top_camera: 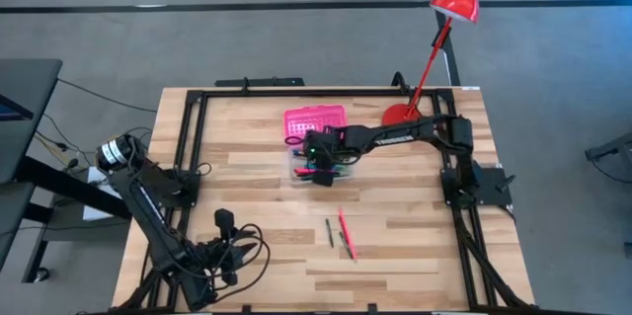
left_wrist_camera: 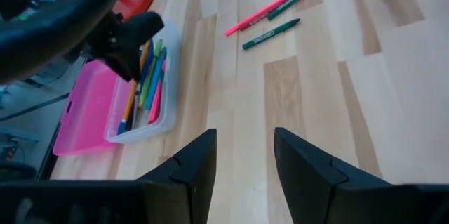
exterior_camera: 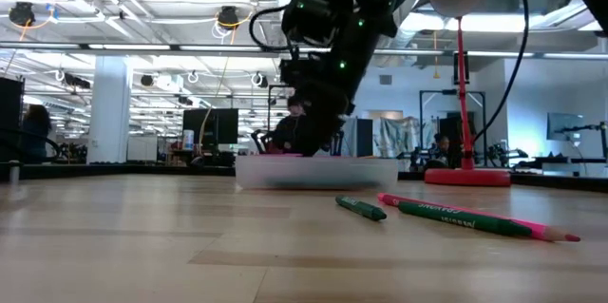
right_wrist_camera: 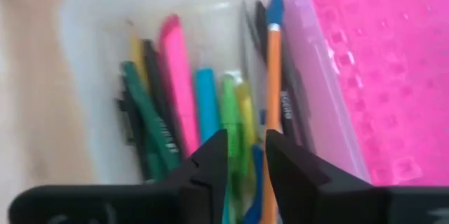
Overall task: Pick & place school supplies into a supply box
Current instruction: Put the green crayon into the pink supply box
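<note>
The right gripper [right_wrist_camera: 242, 155] hangs fingers slightly parted, empty, over the box [top_camera: 318, 170] at frame centre. Lifting carelessly could snag a pen [right_wrist_camera: 272, 90] and flick it out. The left gripper [left_wrist_camera: 243, 155] waits open at lower left.

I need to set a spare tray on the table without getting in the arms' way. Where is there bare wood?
Bare wood: the far left corner beside the pink lid, and the near right corner past the loose pens. Crowded: the middle, where the right gripper hangs over the clear base, the lamp base behind it, and the near left, where the left gripper waits.
</note>
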Robot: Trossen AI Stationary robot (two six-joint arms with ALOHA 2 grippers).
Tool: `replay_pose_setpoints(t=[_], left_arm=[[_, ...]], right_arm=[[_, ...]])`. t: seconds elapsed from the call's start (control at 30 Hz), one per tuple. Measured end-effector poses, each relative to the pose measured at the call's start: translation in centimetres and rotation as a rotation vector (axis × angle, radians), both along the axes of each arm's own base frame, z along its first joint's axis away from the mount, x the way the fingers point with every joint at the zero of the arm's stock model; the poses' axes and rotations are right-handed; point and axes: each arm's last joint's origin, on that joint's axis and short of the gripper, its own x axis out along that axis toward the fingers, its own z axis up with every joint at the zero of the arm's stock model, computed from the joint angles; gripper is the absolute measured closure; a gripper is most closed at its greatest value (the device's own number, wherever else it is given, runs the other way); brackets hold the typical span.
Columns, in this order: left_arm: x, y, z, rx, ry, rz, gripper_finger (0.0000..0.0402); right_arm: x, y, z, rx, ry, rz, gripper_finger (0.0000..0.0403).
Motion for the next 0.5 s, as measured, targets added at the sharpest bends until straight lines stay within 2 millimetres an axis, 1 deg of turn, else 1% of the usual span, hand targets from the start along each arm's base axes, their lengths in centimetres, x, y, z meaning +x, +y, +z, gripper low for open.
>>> replay_pose_setpoints(t=[0.1, 0.27, 0.4, 0.5], left_arm=[[0.2, 0.2, 0.0, 0.000, 0.003, 0.009, 0.0263], [0.3, 0.3, 0.0, -0.015, 0.003, 0.022, 0.0263], [0.3, 0.3, 0.0, -0.023, -0.001, 0.028, 0.0263], [0.3, 0.3, 0.0, -0.026, -0.003, 0.030, 0.0263]], right_arm=[[-0.2, 0.4, 1.4, 0.040, -0.043, 0.002, 0.0300], [-1.4, 1.7, 5.0, 0.074, -0.106, 0.015, 0.0293], [-3.3, 3.9, 8.6, 0.085, -0.144, 0.051, 0.0295], [-4.8, 6.4, 11.0, 0.079, -0.185, 0.073, 0.0295]])
